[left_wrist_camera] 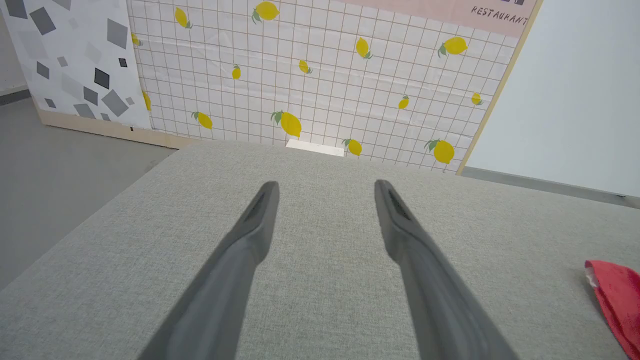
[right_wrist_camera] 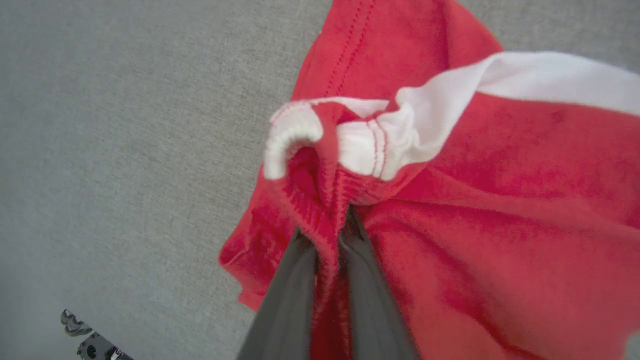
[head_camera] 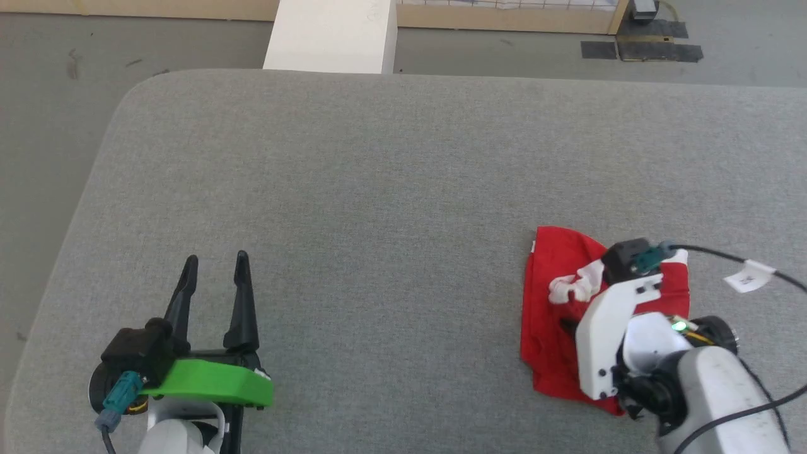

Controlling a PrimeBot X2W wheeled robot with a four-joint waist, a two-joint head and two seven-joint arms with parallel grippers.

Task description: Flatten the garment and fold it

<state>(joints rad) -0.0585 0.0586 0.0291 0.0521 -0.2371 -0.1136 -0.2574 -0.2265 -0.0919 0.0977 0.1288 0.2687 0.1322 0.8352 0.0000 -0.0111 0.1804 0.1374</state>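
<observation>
Floor: grey floor point(head_camera: 50, 94) runs along the left of the table and past its far edge.
Left gripper: the left gripper point(head_camera: 216, 256) sits at the near left of the table, behind a bright green wrist cover point(head_camera: 214, 381).
Left fingers: its two dark fingers point(left_wrist_camera: 250, 240) are spread wide with nothing between them, pointing across the bare cloth toward the far edge.
Table: the table point(head_camera: 391, 164) has a grey woven cover and a rounded far-left corner.
Beyond the table: a white block point(head_camera: 331, 34) stands at the far edge, and the left wrist view shows a tiled wall panel with a lemon print point(left_wrist_camera: 320, 75) behind it.
Garment: the garment point(head_camera: 555, 284) lies bunched at the near right of the table, well apart from the left gripper, red with a white band crumpled on top.
Right gripper: the right gripper point(right_wrist_camera: 327, 225) is down on the garment.
Right fingers: its fingers point(right_wrist_camera: 285, 300) are pinched together on a raised red fold just below the curled white trim point(right_wrist_camera: 292, 135).
Cable: a black cable with a white tag point(head_camera: 748, 275) trails off to the right from the right wrist.
</observation>
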